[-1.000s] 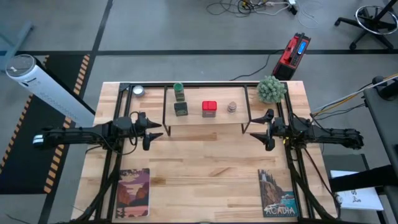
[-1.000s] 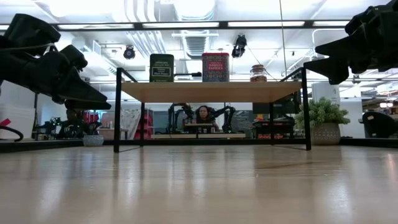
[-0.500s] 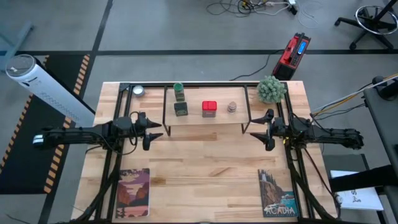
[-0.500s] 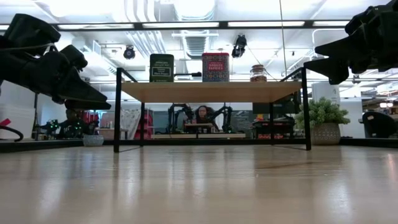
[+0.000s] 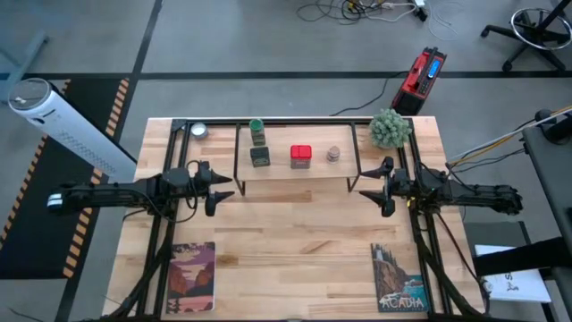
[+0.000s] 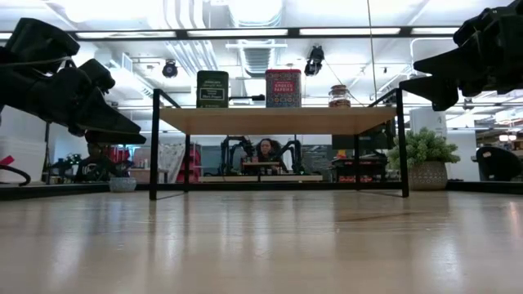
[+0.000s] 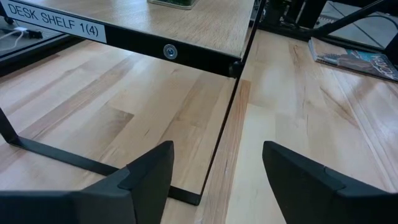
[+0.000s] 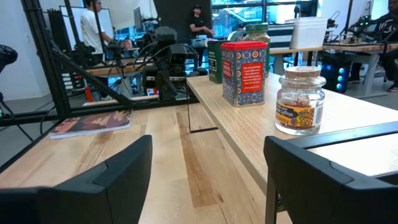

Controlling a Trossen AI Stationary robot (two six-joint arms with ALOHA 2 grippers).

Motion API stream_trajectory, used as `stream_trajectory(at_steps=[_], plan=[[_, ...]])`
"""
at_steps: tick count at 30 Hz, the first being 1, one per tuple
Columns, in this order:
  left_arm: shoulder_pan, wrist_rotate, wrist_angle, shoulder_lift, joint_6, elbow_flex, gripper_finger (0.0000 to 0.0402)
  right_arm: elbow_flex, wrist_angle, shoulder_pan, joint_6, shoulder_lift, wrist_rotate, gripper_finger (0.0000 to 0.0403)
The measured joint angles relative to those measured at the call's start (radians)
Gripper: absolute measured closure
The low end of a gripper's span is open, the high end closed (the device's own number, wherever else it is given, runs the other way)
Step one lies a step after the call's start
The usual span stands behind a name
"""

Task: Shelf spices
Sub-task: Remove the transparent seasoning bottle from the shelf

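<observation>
On top of the shelf (image 5: pixel 295 174) all four spices already stand in a row on the wooden board: the green-capped bottle (image 5: pixel 257 131) at the back, the dark grey jar (image 5: pixel 260 156) in front of it, the red tin (image 5: pixel 300 156) near the middle, and the small cork-topped jar (image 5: pixel 333 154) towards the right end. Nothing spice-like is left loose on the counter (image 5: pixel 295 241), so the task looks finished or nearly so.

Left gripper (image 5: pixel 223 189) hangs just off the shelf's left end with its jaws spread and empty. Right gripper (image 5: pixel 371 190) hangs just off the right end, jaws likewise spread wide and holding nothing.

If any step remains, it is pulling both arms clear. Best done by drawing each one straight back from its end of the shelf, keeping the fingers off the thin black rods so the board is not jolted and the light cork-topped jar nearest the right gripper does not tip.
</observation>
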Motion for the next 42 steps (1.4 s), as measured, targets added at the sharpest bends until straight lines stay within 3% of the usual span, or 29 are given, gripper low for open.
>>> stream_trajectory(at_steps=[15, 32, 42], plan=[[0.0, 0.0, 0.0, 0.0, 0.0, 0.0, 0.0187, 0.0, 0.0, 0.0, -0.001, 0.0, 0.0, 0.0098], [0.0, 0.0, 0.0, 0.0, 0.0, 0.0, 0.0161, 0.0, 0.0, 0.0, 0.006, 0.0, 0.0, 0.0124], [0.0, -0.001, 0.0, 0.0, 0.0, 0.0, 0.0173, 0.0, 0.0, 0.0, -0.032, 0.0, 0.0, 0.0122]])
